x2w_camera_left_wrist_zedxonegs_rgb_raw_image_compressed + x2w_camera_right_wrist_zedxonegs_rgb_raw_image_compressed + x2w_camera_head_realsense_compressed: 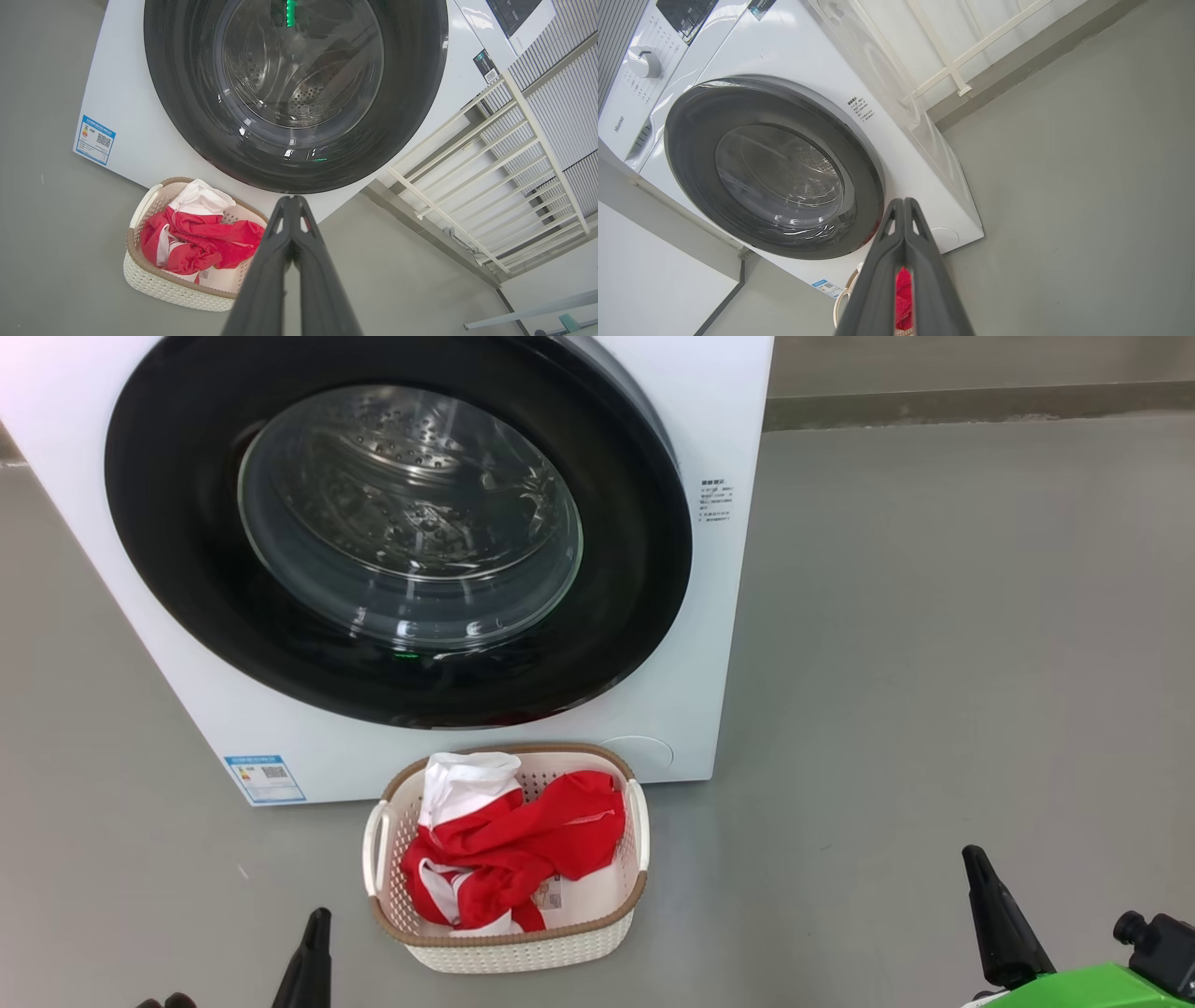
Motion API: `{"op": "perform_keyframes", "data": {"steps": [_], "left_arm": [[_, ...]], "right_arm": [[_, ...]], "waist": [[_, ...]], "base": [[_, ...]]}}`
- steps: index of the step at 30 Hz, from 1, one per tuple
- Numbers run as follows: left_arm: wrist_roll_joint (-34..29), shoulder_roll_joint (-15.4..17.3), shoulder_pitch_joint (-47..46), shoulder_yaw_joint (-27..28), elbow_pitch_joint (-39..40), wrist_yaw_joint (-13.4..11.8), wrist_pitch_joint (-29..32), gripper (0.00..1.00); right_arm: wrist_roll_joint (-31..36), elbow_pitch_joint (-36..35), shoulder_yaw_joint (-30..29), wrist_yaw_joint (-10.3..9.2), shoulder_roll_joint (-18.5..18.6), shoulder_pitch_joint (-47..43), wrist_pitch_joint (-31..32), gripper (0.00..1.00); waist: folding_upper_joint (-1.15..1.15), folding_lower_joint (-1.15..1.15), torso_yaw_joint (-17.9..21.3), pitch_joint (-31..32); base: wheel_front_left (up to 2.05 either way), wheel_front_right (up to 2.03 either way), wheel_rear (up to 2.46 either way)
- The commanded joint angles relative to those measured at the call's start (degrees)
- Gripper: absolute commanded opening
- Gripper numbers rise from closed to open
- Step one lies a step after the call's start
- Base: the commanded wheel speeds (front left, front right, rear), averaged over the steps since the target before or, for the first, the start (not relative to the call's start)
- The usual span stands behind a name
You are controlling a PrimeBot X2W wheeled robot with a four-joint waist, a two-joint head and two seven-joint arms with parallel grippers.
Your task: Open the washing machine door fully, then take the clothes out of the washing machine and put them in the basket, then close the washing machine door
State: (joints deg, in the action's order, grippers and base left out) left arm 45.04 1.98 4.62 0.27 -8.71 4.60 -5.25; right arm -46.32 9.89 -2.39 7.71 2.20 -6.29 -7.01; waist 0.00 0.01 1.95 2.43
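Observation:
The washing machine (719, 616) stands in front of me with the washing machine door (401, 523) lying flat against its front; through the glass I see bare steel drum. The basket (509, 941) sits on the floor just before the machine, holding the clothes (523, 849), red with white panels. My left gripper (320, 917) is shut and empty at the lower left, beside the basket's near left corner. Far to the basket's right, my right gripper (973, 855) is shut too. In the wrist views both grippers (292, 199) (904, 201) point at the door (299, 84) (775, 172) from a distance.
A blue label (266, 777) is low on the machine's front, and a dial (643, 62) is on its top panel. A white railing (490, 186) runs along the wall to the right of the machine. Grey floor (934, 663) spreads out to the right.

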Motion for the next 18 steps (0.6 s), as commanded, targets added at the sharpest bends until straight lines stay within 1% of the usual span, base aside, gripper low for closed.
{"op": "perform_keyframes", "data": {"steps": [1, 8, 18], "left_arm": [[1.8, 0.5, -2.5, 1.4, 0.9, 0.7, 0.3, 0.0], [5.8, 0.5, -3.2, 1.8, 0.4, 0.9, 1.3, 0.0], [13.0, 0.6, -4.6, 2.6, -0.6, 1.2, 3.1, 0.0]], "right_arm": [[-1.8, -1.1, 0.3, -0.09, 1.1, 2.9, 0.5, 0.0], [-5.8, -0.7, 0.1, -0.1, 1.2, 3.8, 1.4, 0.0], [-13.1, 0.2, -0.2, -0.12, 1.4, 5.2, 3.2, 0.0]], "waist": [[0.0, 0.0, 0.0, -0.1], [0.0, 0.0, -0.2, -0.3], [0.0, 0.0, -0.5, -0.7]], "base": [[0.0, 0.0, 0.0], [0.0, 0.0, 0.0], [0.0, 0.0, 0.0]]}}
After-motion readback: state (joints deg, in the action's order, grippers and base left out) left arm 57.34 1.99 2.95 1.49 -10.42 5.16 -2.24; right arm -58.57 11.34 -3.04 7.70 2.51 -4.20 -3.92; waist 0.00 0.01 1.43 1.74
